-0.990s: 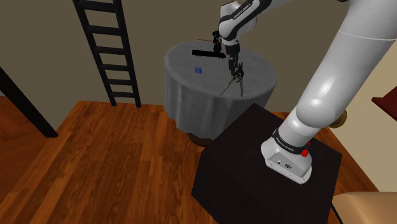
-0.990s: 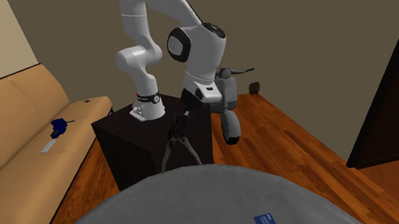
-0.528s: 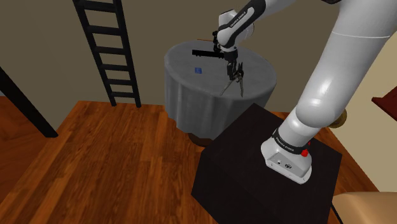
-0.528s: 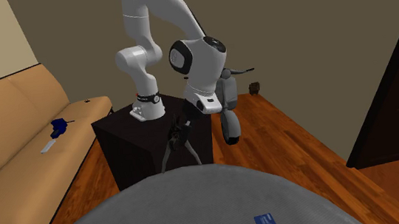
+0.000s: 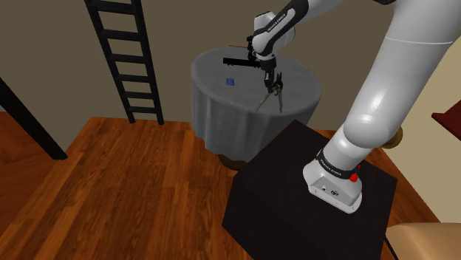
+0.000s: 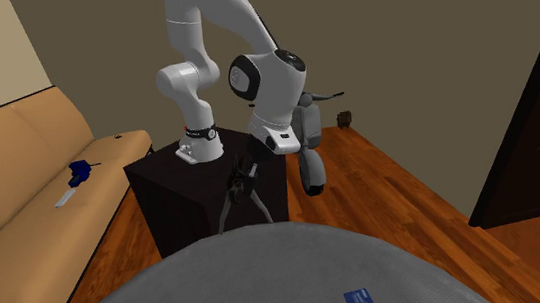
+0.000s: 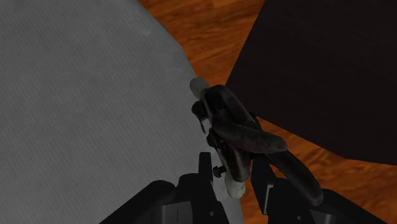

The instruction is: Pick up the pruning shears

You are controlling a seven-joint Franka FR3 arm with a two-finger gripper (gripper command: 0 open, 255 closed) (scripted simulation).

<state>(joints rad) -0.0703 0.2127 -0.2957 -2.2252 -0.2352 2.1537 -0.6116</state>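
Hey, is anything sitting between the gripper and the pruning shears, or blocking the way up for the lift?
Nothing visible does. The gripper is shut on the pruning shears, which stand with their handles downward on the grey round table. No other thing shows around them, so the way up looks free.

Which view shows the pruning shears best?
The wrist view: pruning shears close up, clasped in the gripper. The shoulder view shows them small on the table; the second exterior view, dark against the stand.
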